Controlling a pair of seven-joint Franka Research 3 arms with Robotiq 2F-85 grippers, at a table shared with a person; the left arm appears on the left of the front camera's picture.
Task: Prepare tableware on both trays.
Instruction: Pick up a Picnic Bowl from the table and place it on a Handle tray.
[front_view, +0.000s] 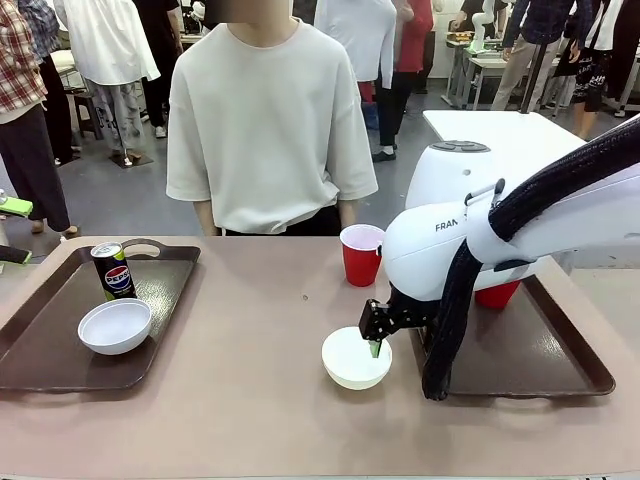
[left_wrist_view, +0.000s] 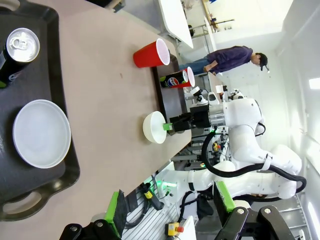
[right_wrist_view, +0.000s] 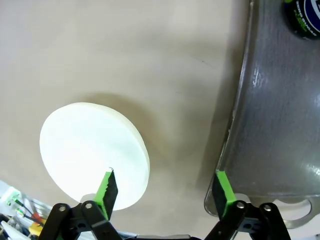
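Red plastic cups, white inside: two, one cup (front_view: 361, 255), another cup (front_view: 497, 295)
Shallow round white bowls: two, one bowl (front_view: 115, 326), another bowl (front_view: 356, 358)
Slim dark Pepsi cans: two, one can (front_view: 113, 270), another can (left_wrist_view: 174, 80)
Large rectangular dark brown plastic trays: two, one tray (front_view: 50, 330), another tray (front_view: 530, 350)

- The right arm (front_view: 450, 245) is showing glossy white rounded shells with grey "FRAN" lettering.
- A black ribbed cable sleeve (front_view: 450, 320) is running along it.
- The right gripper (right_wrist_view: 164, 182) is showing black fingers, green pads and small screws.
- The person (front_view: 268, 120) is wearing a cream short-sleeved T-shirt.
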